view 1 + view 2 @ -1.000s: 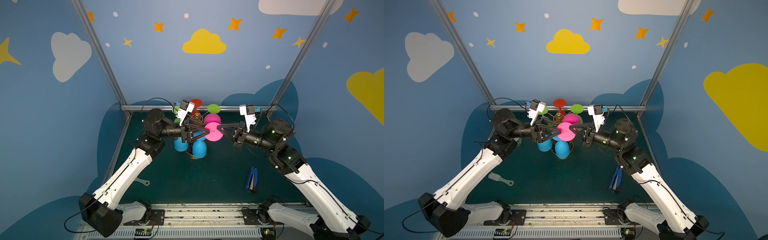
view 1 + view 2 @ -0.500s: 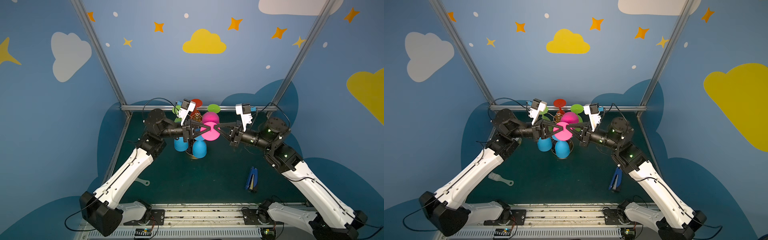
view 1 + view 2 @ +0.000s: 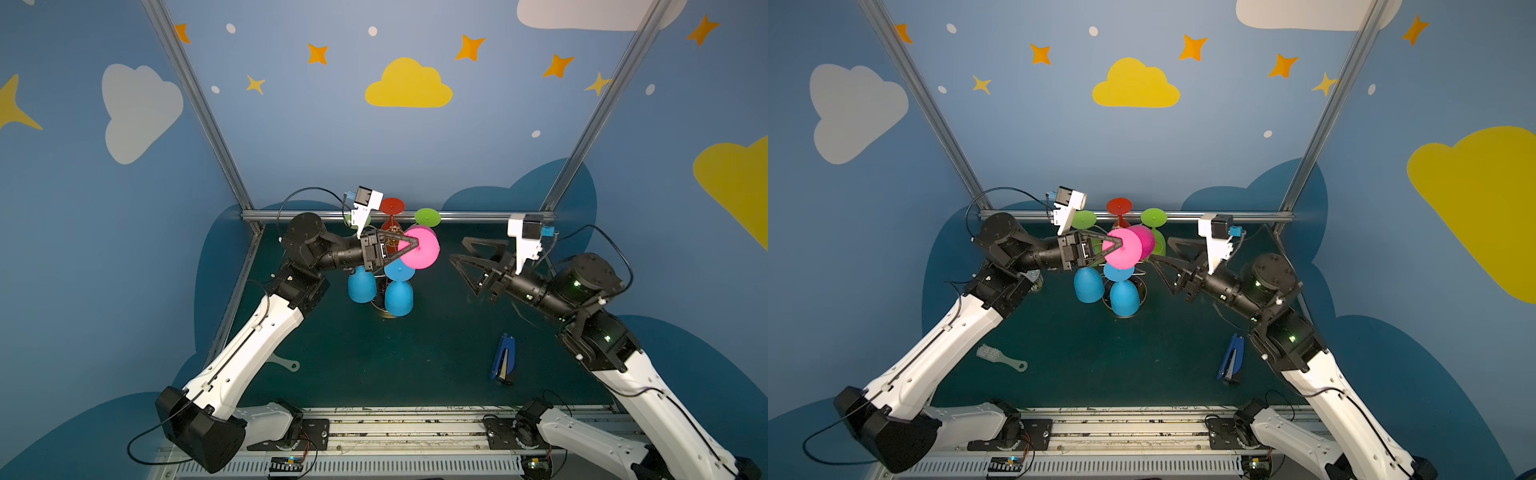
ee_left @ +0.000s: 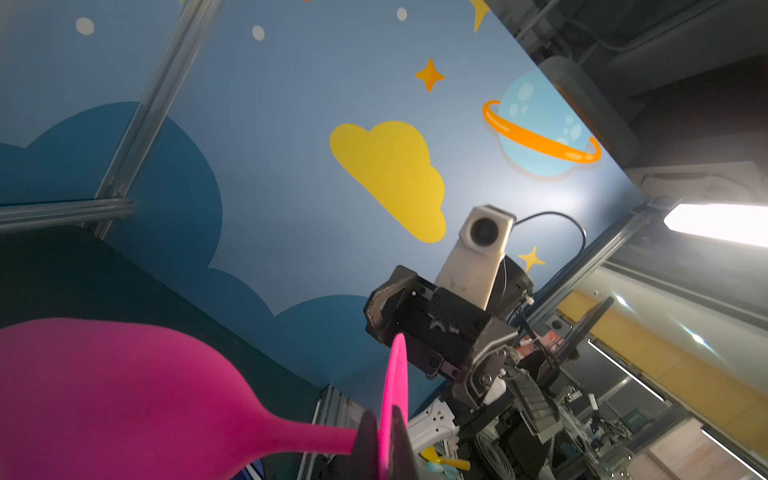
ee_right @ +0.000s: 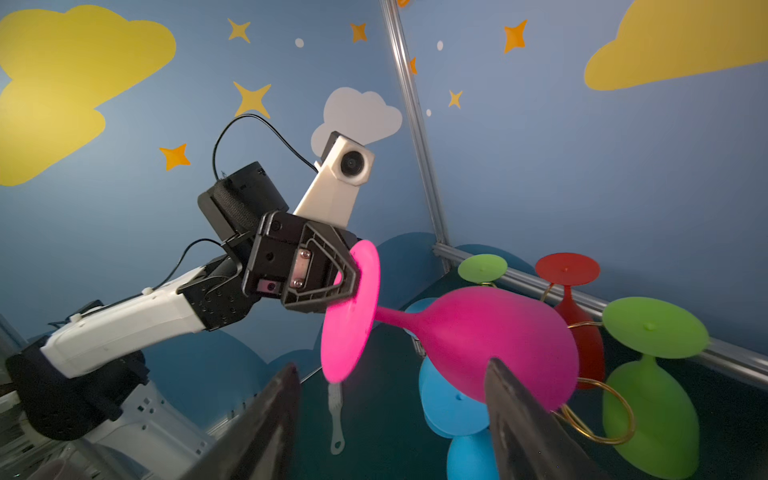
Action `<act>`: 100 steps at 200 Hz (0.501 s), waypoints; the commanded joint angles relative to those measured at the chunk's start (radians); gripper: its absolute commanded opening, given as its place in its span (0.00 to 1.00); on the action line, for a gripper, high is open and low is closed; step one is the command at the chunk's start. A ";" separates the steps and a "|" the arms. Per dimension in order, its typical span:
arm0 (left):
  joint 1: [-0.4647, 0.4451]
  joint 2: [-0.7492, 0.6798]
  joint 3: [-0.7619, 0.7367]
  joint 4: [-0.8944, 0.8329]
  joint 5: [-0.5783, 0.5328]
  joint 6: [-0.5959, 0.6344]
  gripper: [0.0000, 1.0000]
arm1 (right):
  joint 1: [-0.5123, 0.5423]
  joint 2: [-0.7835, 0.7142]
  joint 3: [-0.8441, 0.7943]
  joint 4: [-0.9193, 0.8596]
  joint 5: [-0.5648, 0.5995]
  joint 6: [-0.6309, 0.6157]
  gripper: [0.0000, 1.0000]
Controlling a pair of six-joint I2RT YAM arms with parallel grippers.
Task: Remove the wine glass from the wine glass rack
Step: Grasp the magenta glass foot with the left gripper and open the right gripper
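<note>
The pink wine glass (image 3: 422,249) (image 3: 1127,249) lies nearly level, high beside the top of the gold wine glass rack (image 3: 390,227). My left gripper (image 3: 414,244) (image 3: 1115,246) is shut on the rim of its round foot (image 4: 395,374). In the right wrist view the pink bowl (image 5: 478,336) ends close to a gold loop (image 5: 598,419); whether they touch I cannot tell. My right gripper (image 3: 458,250) (image 3: 1160,249) (image 5: 390,365) stands open and holds nothing, a little to the right of the glass.
Two blue glasses (image 3: 399,297), two green ones (image 5: 652,399) and a red one (image 3: 392,206) hang upside down on the rack. A blue stapler (image 3: 504,362) lies front right, a white brush (image 3: 1000,358) front left. A metal rail (image 3: 478,216) runs along the back.
My left gripper has shut on the pink glass's foot. My right gripper has opened, let go of the glass and drawn back to the right.
</note>
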 commanded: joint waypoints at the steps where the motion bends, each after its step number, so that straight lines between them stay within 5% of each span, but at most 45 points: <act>1: 0.019 0.004 0.025 0.026 -0.027 -0.117 0.04 | -0.003 -0.051 -0.045 -0.024 0.122 -0.122 0.79; 36: 0.020 0.012 0.052 0.008 -0.026 -0.168 0.04 | -0.003 -0.090 -0.131 0.049 0.166 -0.272 0.89; 100: 0.021 0.009 0.048 0.016 -0.014 -0.235 0.04 | -0.005 -0.036 -0.207 0.207 0.020 -0.503 0.93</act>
